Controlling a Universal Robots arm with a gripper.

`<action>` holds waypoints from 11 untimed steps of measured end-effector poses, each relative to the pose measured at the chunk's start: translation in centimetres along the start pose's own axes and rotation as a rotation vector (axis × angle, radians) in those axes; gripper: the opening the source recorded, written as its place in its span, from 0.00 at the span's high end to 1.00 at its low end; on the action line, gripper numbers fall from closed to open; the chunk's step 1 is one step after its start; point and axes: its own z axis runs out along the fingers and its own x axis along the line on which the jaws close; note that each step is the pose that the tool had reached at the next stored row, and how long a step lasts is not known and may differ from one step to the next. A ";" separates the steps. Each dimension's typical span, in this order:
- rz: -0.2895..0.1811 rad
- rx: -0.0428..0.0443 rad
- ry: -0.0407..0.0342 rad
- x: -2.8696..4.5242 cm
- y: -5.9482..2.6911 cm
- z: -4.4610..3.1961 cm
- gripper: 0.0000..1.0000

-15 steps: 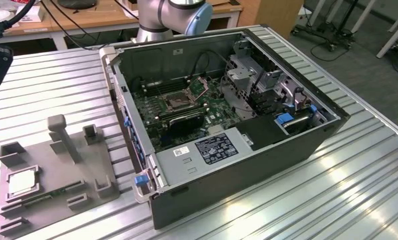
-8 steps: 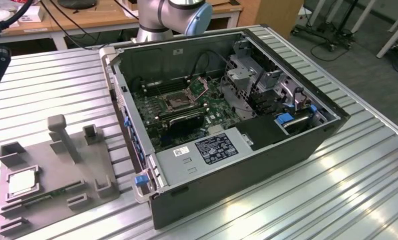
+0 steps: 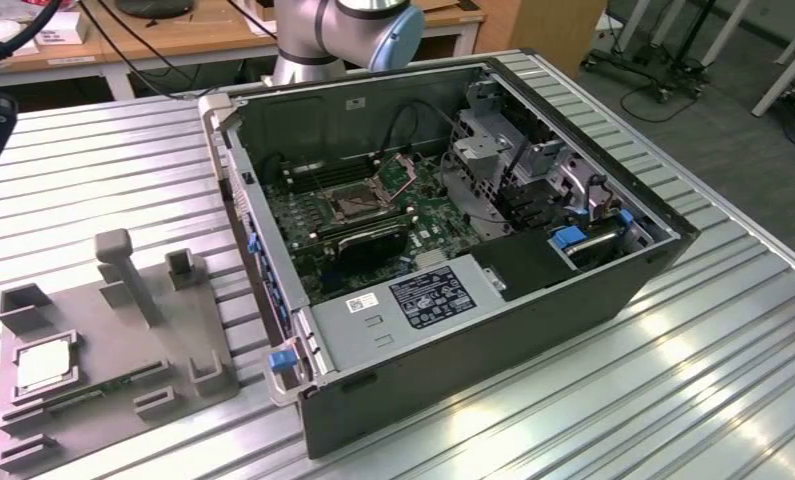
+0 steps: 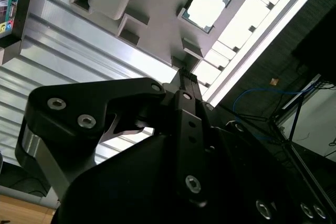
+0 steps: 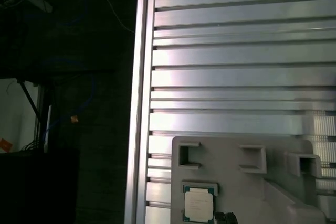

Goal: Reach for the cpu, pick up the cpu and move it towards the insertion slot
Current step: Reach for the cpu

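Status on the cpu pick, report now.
Claw over table, apart from cpu. Cpu lies in tray recess. Slot sits in open case. Nothing seen between claw and cpu.

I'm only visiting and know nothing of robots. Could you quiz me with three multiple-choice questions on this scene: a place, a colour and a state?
1. Where does the small flat square silvery chip lie? A) in the grey plastic tray; B) on a wooden desk; C) on the floor.
2. What colour is the plastic latch at the black computer case's corner nearest the tray? A) red; B) blue; C) yellow.
3. How is the case? A) shut; B) open, insides showing; C) wrapped in foil.
Answers: 1 A, both wrist views show the chip in a tray recess. 2 B, it shows blue in the exterior view. 3 B, the green circuit board lies bare.
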 end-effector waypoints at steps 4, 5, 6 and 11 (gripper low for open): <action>0.000 0.0000 -0.0001 0.21 0.01 0.01 0.89; 0.000 0.0000 0.0000 0.27 0.01 0.01 0.89; 0.000 0.0000 0.0000 0.32 0.00 0.01 0.89; 0.000 0.0000 0.0000 0.60 0.01 0.01 0.89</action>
